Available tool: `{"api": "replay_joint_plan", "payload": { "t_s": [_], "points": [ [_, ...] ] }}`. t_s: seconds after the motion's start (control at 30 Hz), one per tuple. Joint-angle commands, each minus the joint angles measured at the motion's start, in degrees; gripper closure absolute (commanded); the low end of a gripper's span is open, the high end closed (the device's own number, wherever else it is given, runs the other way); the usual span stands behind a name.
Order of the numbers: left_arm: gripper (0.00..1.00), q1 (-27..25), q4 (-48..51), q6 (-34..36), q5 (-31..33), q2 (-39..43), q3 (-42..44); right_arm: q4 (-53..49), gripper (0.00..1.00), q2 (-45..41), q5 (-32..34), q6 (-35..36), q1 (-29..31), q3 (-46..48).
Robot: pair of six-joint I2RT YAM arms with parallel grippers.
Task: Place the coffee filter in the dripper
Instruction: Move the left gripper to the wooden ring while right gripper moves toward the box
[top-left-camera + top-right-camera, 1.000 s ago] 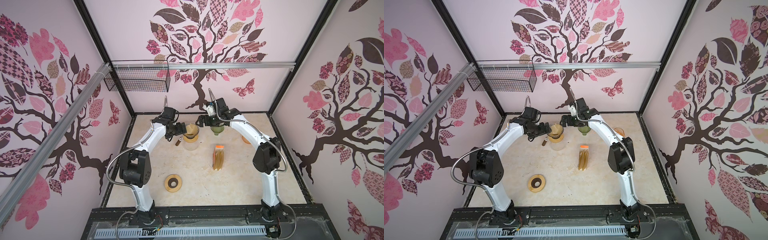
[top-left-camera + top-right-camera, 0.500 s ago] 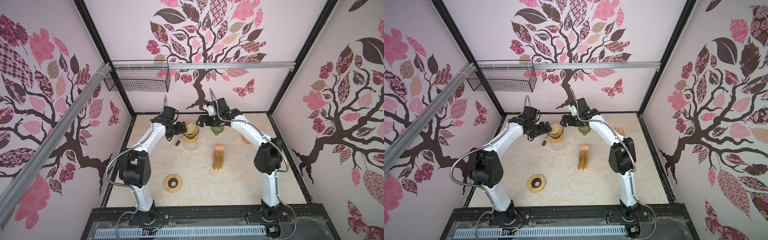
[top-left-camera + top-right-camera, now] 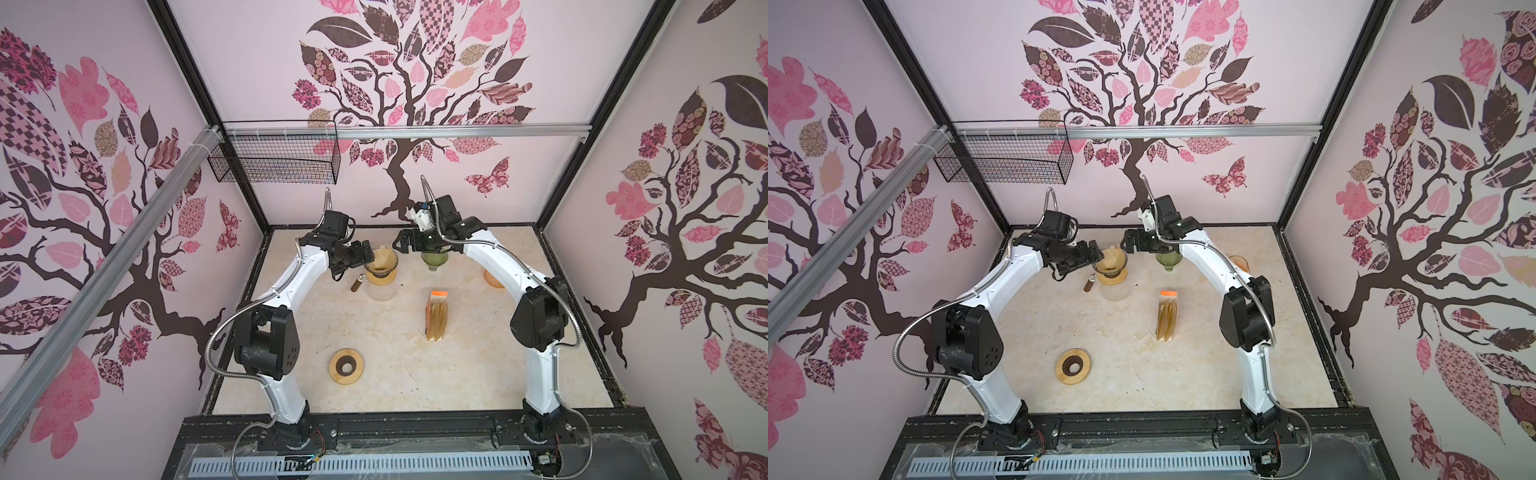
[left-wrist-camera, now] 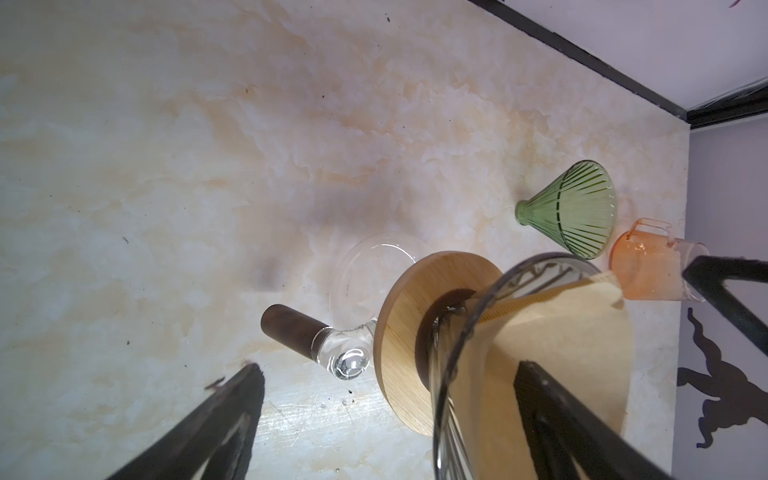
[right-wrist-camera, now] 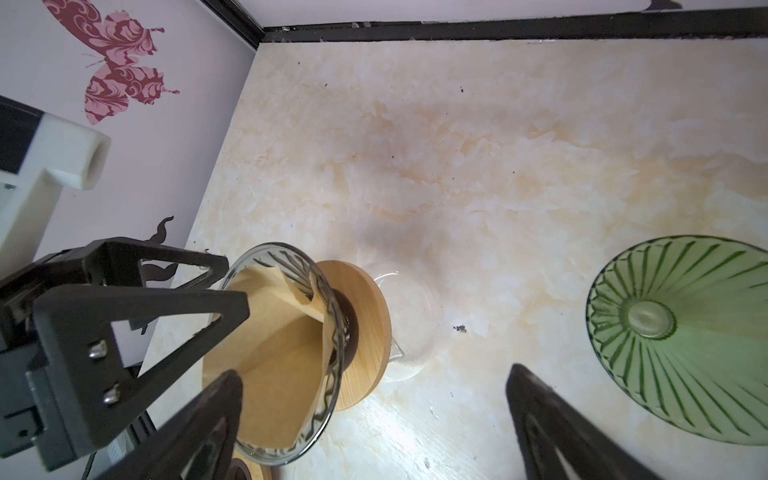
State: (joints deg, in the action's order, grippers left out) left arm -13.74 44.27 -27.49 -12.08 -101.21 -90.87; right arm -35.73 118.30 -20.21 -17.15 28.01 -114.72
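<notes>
**Coffee filter** [image 5: 274, 374] seated inside the glass dripper [image 5: 282, 257], at 11 o'clock from table centre in both top views. Left gripper [image 3: 368, 255], jaws apart, straddles the dripper's 9 o'clock rim. Right gripper [image 3: 401, 244], jaws apart and empty, hovers at its 2 o'clock.

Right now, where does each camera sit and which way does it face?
Left wrist: on the left arm, past its open left hand toward the dripper holding the filter.
Right wrist: on the right arm, past its open right hand toward that dripper and the left hand.
Top views: high in front, looking down on the table; both arms show.
Shared: both wrists see the green cone.
</notes>
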Motion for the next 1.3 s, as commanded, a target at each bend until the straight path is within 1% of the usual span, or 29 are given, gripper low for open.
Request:
{"api": "replay_joint_plan", "payload": {
  "t_s": [0.0,0.2,0.33,0.6,0.77,0.87,0.93,1.1,1.17,1.27],
  "points": [
    [0.04,0.4,-0.3,-0.4,-0.8,4.1,-4.1,1.4,0.00,-5.4,0.5,-0.7,-0.1,-0.3],
    [0.04,0.5,0.3,-0.4,-1.3,8.9,-3.2,2.7,0.00,-7.7,2.5,-1.6,-0.2,1.5],
    [0.03,0.6,0.7,-0.4,-2.2,12.9,-0.7,4.2,0.00,-9.7,3.5,-2.6,-0.2,3.5],
    [0.03,2.3,2.3,-0.1,-4.2,24.8,8.7,9.9,0.00,-16.5,7.8,-5.4,-0.2,11.5],
    [0.02,4.6,4.1,0.0,-5.5,32.4,15.5,15.6,0.00,-20.0,10.0,-9.2,-0.2,16.6],
    [0.02,5.3,6.6,0.0,-6.7,36.0,19.8,19.9,0.00,-22.0,9.3,-12.1,-0.2,20.3],
    [0.02,5.5,8.5,-0.3,-6.6,38.2,22.7,20.9,0.00,-23.0,9.5,-13.1,-0.2,21.7],
    [0.02,5.8,10.8,-4.2,-8.7,43.9,32.5,19.8,0.00,-25.2,11.4,-13.6,-0.2,24.1],
    [0.02,5.9,11.4,-7.5,-8.4,45.9,36.5,21.2,0.00,-27.2,11.2,-14.6,-0.2,27.0],
    [0.02,6.0,10.5,-14.0,-9.7,49.4,43.4,23.9,0.00,-30.7,8.7,-16.8,-0.1,32.8]
  ]
}}
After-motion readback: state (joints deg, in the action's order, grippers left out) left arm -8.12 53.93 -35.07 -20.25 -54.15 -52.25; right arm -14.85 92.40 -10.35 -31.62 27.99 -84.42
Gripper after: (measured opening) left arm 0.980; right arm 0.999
